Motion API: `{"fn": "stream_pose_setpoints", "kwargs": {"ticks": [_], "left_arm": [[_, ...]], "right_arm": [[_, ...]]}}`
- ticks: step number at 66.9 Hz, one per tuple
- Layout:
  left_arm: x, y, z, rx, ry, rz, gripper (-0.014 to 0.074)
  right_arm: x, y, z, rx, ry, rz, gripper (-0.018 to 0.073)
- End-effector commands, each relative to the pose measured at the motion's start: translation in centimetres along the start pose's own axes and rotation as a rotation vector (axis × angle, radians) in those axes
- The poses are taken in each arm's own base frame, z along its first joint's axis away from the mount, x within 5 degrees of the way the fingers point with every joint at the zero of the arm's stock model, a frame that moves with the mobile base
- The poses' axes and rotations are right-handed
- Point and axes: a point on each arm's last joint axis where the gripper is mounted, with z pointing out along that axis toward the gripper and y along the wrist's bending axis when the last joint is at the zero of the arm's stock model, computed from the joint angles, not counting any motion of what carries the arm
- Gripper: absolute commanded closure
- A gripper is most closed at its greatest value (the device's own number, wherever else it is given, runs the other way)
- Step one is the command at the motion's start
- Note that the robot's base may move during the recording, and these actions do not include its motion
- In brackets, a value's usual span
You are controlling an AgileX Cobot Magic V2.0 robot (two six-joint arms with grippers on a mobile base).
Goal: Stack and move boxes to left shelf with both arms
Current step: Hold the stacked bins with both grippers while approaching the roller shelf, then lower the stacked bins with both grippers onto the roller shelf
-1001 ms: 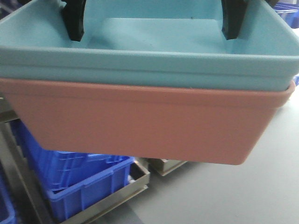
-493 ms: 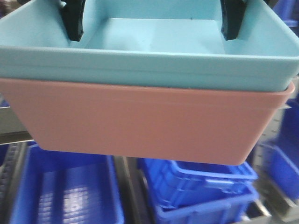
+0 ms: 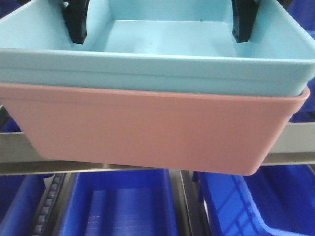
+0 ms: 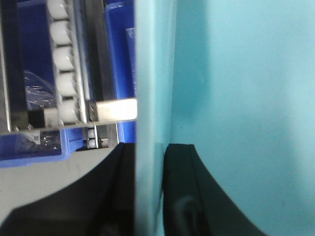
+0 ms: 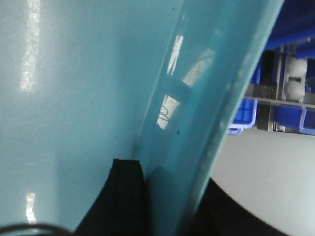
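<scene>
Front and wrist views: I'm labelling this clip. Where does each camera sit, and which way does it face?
Front: on the robot, facing forward at the blue tub nested in the pink tub, shelf behind; two black fingers show.
Left wrist: looks past the left gripper, shut on the blue tub's wall, to the shelf rollers.
Right wrist: same, right gripper on the opposite wall.
Shared: blue tub.

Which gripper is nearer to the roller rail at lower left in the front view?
Left. The left gripper clamps the light blue tub wall on the roller rail side; the right gripper clamps the opposite wall, across the tub.
</scene>
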Motion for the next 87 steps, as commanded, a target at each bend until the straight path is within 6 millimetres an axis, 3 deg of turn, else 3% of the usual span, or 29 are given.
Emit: {"fn": "stream_pose_setpoints", "kwargs": {"ticks": [1, 87], "left_arm": [[-1.67, -1.91, -3.07, 0.23, -0.174, -0.042, 0.0601], [-1.67, -1.91, -3.07, 0.23, -0.174, -0.042, 0.06]], "right_arm": [[-1.84, 1.48, -3.1, -0.204, -0.204, 0.009, 0.0503], [-1.84, 1.48, -3.1, -0.204, -0.204, 0.009, 0.0503]]}}
